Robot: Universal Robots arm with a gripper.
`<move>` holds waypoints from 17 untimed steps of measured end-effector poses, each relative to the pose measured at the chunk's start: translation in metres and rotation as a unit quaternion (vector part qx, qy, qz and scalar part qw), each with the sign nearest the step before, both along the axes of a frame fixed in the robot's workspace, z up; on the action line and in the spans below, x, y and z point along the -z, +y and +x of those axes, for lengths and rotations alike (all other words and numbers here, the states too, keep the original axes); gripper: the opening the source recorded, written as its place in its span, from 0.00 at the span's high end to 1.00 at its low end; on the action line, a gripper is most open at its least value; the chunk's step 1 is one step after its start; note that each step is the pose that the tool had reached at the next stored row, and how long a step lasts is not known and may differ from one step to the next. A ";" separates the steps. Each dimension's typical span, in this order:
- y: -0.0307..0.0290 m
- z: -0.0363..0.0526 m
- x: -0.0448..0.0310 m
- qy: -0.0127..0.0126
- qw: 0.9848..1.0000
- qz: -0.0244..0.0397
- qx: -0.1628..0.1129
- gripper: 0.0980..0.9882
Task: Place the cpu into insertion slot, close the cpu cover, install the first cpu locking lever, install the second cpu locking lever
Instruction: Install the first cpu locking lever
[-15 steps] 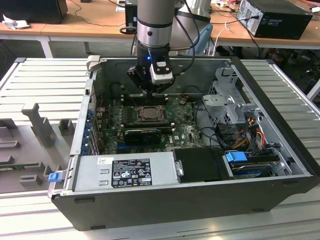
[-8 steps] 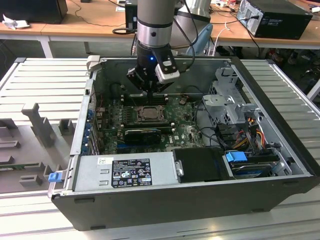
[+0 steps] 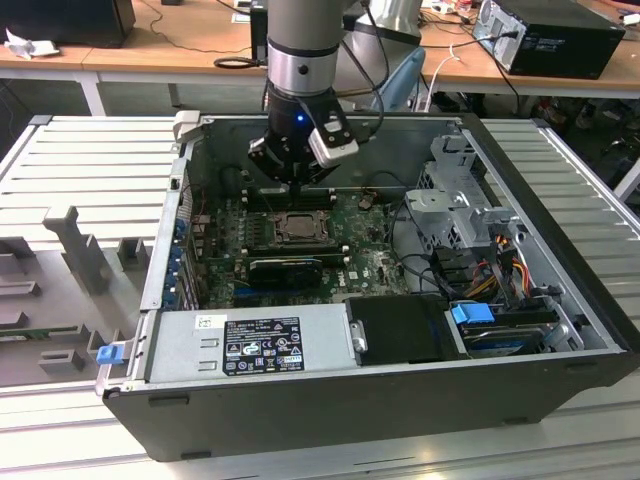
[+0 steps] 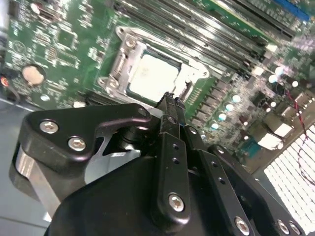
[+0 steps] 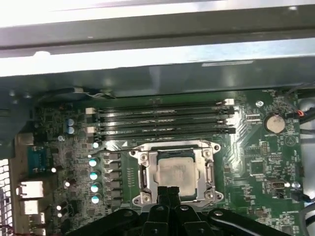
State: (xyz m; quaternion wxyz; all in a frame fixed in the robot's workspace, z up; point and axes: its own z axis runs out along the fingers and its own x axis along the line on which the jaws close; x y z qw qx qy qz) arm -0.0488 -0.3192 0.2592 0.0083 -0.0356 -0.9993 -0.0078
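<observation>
Silvery cpu [image 5: 173,171] lies socketed, framed by the cpu cover [image 5: 144,172], empty claw [image 5: 170,189] pressed together just above; lever step seemingly in hand, needing precise contact.

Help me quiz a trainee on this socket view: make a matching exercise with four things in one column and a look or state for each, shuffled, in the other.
Things
1. cpu
2. cpu cover
3. gripper
4. coin cell

States
A. round, flat, silvery disc
B. fingers shut together, tips near the chip
C. metal frame lying around the chip
D. dull silvery-beige square top

Pairs: 1-D, 2-C, 3-B, 4-A
</observation>
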 end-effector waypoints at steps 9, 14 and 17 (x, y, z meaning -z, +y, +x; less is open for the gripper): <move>0.0009 -0.0445 0.0014 0.000 1.000 0.004 0.000 0.99; 0.0052 -0.0555 0.0013 -0.001 1.000 0.004 0.000 0.99; 0.0099 -0.0587 0.0014 -0.001 1.000 0.004 0.000 0.99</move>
